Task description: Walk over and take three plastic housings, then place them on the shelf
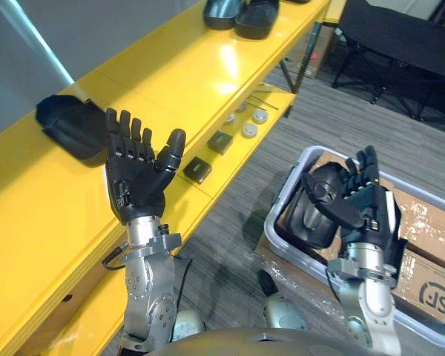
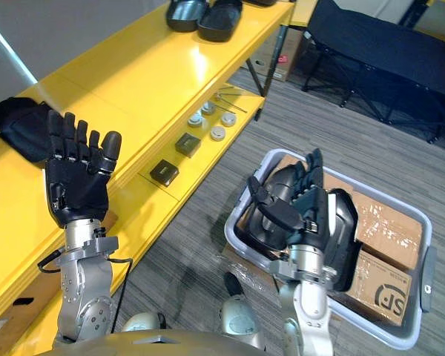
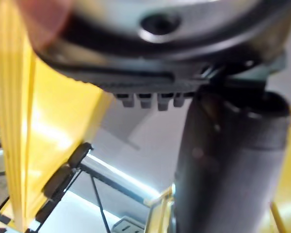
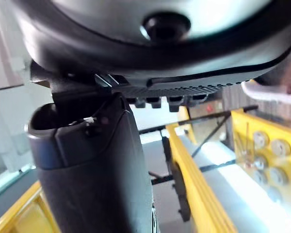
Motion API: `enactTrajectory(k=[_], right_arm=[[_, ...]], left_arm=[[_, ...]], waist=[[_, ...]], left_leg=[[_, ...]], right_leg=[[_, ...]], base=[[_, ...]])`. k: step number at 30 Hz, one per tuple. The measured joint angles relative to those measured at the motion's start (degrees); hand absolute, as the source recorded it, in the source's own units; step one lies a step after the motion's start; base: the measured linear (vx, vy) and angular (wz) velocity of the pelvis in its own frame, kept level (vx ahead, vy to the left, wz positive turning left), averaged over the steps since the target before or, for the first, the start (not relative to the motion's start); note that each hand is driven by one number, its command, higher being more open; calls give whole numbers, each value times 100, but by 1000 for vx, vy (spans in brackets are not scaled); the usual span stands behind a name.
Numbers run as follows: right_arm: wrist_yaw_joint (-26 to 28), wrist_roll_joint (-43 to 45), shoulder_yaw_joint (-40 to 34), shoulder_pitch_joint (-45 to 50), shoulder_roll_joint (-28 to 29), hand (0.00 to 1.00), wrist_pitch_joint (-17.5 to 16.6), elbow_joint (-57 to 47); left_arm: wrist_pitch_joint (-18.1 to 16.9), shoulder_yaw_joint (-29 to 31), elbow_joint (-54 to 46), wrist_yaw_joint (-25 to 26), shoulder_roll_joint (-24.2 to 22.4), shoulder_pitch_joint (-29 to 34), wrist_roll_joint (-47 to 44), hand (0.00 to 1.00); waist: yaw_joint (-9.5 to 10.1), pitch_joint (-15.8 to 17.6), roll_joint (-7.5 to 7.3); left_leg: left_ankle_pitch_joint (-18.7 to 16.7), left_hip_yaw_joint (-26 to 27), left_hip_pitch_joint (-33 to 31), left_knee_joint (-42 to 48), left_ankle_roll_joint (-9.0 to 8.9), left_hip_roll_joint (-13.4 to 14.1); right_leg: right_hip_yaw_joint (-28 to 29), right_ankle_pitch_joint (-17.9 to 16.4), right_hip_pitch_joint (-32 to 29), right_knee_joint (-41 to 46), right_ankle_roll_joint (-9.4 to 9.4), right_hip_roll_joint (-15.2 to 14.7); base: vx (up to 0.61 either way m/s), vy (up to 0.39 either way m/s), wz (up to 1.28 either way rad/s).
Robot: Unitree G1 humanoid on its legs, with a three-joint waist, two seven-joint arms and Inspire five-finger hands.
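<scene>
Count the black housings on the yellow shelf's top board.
4: one housing by the left hand, three housings side by side at the shelf's far end. Others may lie beyond the picture's edge.

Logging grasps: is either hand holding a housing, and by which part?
Nothing is held; the left hand and the right hand are both open.

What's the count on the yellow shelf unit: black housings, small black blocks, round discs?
Black housings: 4
Small black blocks: 2
Round discs: at least 5
Total: at least 11
</scene>
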Motion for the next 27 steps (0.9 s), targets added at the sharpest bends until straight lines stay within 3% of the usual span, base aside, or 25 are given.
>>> enactTrajectory(k=[4, 6, 7, 8, 10, 12, 13, 15, 16, 17, 18, 19, 20, 21, 22, 23, 25, 27], right_arm=[[265, 43, -49, 532, 247, 100, -88, 5], [624, 279, -21, 683, 218, 100, -146, 6], [684, 307, -21, 633, 204, 100, -159, 7], [749, 350, 90, 457, 161, 100, -226, 27], [770, 336, 468, 99, 7, 100, -374, 219], [530, 249, 930, -679, -55, 100, -496, 913], [450, 219, 1022, -823, -52, 100, -494, 1115], [114, 134, 1190, -1222, 97, 100, -485, 1687], [40, -21, 1193, -1230, 133, 100, -485, 1740], [-54, -272, 1202, -1218, 179, 100, -444, 1802], [-60, -380, 1194, -1221, 185, 100, -394, 1807], [-44, -447, 1141, -1196, 29, 100, -227, 1808], [-18, -447, 1128, -1176, -91, 100, -158, 1808], [0, -444, 1015, -1151, -330, 100, -18, 1808], [13, -443, 731, -970, -596, 100, 181, 1809], [12, -443, 608, -858, -622, 100, 215, 1809], [-2, -452, 376, -572, -624, 100, 227, 1757], [-6, -447, 317, -459, -635, 100, 233, 1728]], left_arm=[[-176, 13, -272, -64, 112, 0, 310, 100], [-191, 127, -413, -43, 195, 4, 308, 100], [-190, 154, -420, -28, 140, -3, 307, 100], [-188, 263, -427, -23, 81, 3, 307, 100], [-173, 418, -419, -15, -10, 40, 280, 100], [-162, 534, -401, -204, -34, 61, -53, 100], [-162, 540, -385, -294, -35, 75, -211, 100], [-155, 530, -77, -659, -28, 207, -910, 100], [-153, 530, 12, -718, -29, 246, -1074, 100], [-139, 533, 163, -774, -10, 305, -1389, 100], [-140, 529, 225, -795, -10, 336, -1514, 100], [-55, 452, 396, -855, -152, 393, -1812, 100], [-29, 385, 440, -853, -208, 398, -1890, 100], [20, 207, 486, -856, -189, 392, -1976, 100], [186, -119, 485, -905, -167, 356, -1973, 100], [228, -228, 472, -962, -151, 329, -1970, 100], [230, -415, 415, -1146, -133, 226, -1963, 100], [227, -444, 312, -1266, -128, 203, -1802, 100]], waist=[[-6, 14, -15], [2, 54, -103], [5, 56, -70], [32, 102, 19], [165, 104, 20], [299, 47, -39], [345, 36, -60], [471, 5, -125], [471, -5, -150], [471, -36, -325], [467, -45, -373], [425, -68, -251], [396, -69, -171], [295, -62, -1], [92, -39, 80], [36, -48, 93], [-93, -41, 63], [-74, -54, 70]], left_leg=[[-241, 212, -116, 607, 142, -92], [-289, 619, -71, 735, 298, -125], [-241, 713, -71, 705, 338, -90], [-137, 949, -63, 650, 353, 86], [143, 1233, 74, 322, 282, 276], [627, 1308, 85, -194, 35, 600], [735, 1307, 63, -298, -51, 696], [1205, 1273, 26, -703, -465, 1093], [1294, 1269, 6, -768, -559, 1157], [1447, 1334, -2, -850, -775, 1247], [1525, 1400, 0, -887, -881, 1327], [1901, 1539, 48, -1154, -845, 1618], [2081, 1598, 65, -1265, -785, 1734], [2379, 1644, 69, -1406, -684, 1918], [2602, 1593, 113, -1447, -694, 1962], [2600, 1582, 188, -1434, -690, 1913], [2416, 1514, 297, -1385, -575, 1734], [1610, 1259, 301, -1315, -493, 1202]], right_leg=[[-41, 21, -119, 360, 65, -52], [-514, 19, -92, 81, 141, -341], [-723, -5, -113, 52, 98, -426], [-1111, -128, -351, 609, -102, -513], [-1591, -292, -466, 1561, -342, -725], [-2088, -586, -421, 2617, -772, -1295], [-2149, -589, -370, 2763, -777, -1426], [-2173, -545, 85, 2652, -725, -1845], [-2172, -500, 211, 2424, -694, -1944], [-2228, -104, 463, 1742, -588, -2079], [-2301, -324, 512, 1560, -264, -2075], [-2597, -931, 504, 1307, 577, -1859], [-2666, -1062, 472, 1189, 640, -1738], [-2700, -1147, 449, 1048, 622, -1513], [-2681, -1160, 460, 1002, 509, -1303], [-2664, -1144, 482, 995, 443, -1260], [-2596, -1102, 566, 895, 323, -1203], [-2381, -825, 530, 442, 271, -1159]], base=[[-138, 107, -31], [-243, 64, -71], [-284, 61, -85], [-250, 41, -91], [-142, -40, -81], [-87, -216, -43], [-78, -345, -30], [-94, -499, -24], [-114, -650, -35], [-108, -596, -43], [-121, -646, -85], [-124, -653, -84], [-119, -616, -89], [-97, -552, -52], [-41, -358, -39], [-12, -339, -26], [0, -142, -33], [-62, -15, -58]])
